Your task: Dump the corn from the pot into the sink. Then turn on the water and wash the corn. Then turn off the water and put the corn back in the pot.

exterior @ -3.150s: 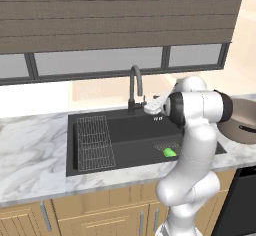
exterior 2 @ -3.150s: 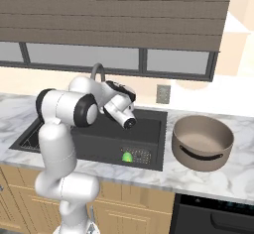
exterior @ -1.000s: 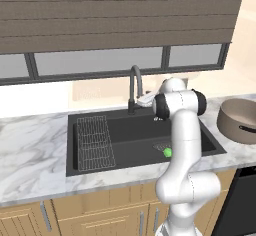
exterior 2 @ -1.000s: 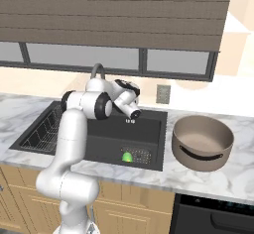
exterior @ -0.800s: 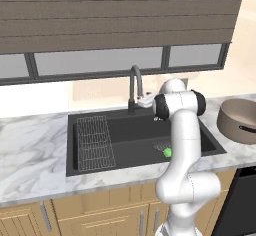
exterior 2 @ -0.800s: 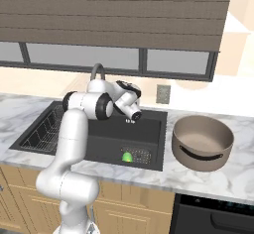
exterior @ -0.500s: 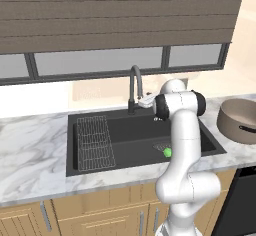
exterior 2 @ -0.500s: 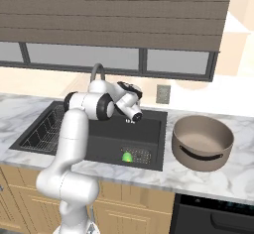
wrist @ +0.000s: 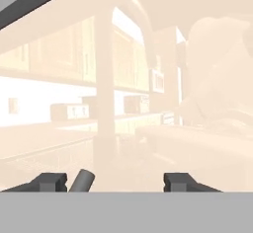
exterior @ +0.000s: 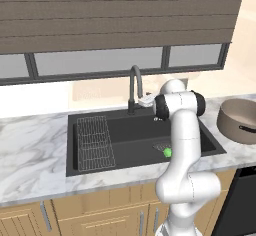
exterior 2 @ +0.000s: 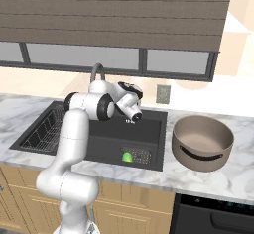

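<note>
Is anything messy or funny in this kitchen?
Nothing looks spilled or broken. The corn lying on the sink's drain grate is odd for food, and the pot sits empty on the counter.

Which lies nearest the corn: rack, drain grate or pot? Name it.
The drain grate: the corn lies on its left edge in the sink. The rack fills the far end; the pot stands outside on the counter.

The corn (exterior 2: 127, 156), a small bright green lump, lies on the square drain grate in the sink (exterior 2: 149, 164), at its right end. The sink is a black recessed basin with a wire rack at its left end. The pot (exterior 2: 202, 142), taupe and round, stands upright on the counter right of the sink.
</note>
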### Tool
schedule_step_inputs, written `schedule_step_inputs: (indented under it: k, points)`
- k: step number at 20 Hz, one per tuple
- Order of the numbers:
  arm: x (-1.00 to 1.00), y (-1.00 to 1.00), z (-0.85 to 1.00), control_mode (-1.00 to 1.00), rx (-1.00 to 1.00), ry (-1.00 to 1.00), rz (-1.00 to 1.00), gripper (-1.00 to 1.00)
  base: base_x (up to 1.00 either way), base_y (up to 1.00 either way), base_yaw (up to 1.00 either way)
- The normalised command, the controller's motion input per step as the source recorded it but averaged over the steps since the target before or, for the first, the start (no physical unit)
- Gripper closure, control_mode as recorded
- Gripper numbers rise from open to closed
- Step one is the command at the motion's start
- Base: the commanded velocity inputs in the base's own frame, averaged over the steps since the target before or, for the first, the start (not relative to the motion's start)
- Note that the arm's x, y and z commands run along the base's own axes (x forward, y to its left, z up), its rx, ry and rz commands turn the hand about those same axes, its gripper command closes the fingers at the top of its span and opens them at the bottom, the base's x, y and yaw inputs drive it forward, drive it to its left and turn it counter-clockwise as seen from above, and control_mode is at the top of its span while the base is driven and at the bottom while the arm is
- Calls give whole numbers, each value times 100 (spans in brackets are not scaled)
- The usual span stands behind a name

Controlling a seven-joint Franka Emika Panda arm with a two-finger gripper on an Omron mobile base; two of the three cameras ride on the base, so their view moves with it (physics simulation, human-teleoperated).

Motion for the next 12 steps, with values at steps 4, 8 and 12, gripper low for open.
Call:
schedule_step_inputs:
  k: [4,8,12]
  points:
    - [0,-4,-21,-100,8,0,0,100,0,0,0]
    - [0,-31,-21,-100,12,4,-7,100,0,0,0]
    - [0,-53,-29,-100,12,14,-23,100,0,0,0]
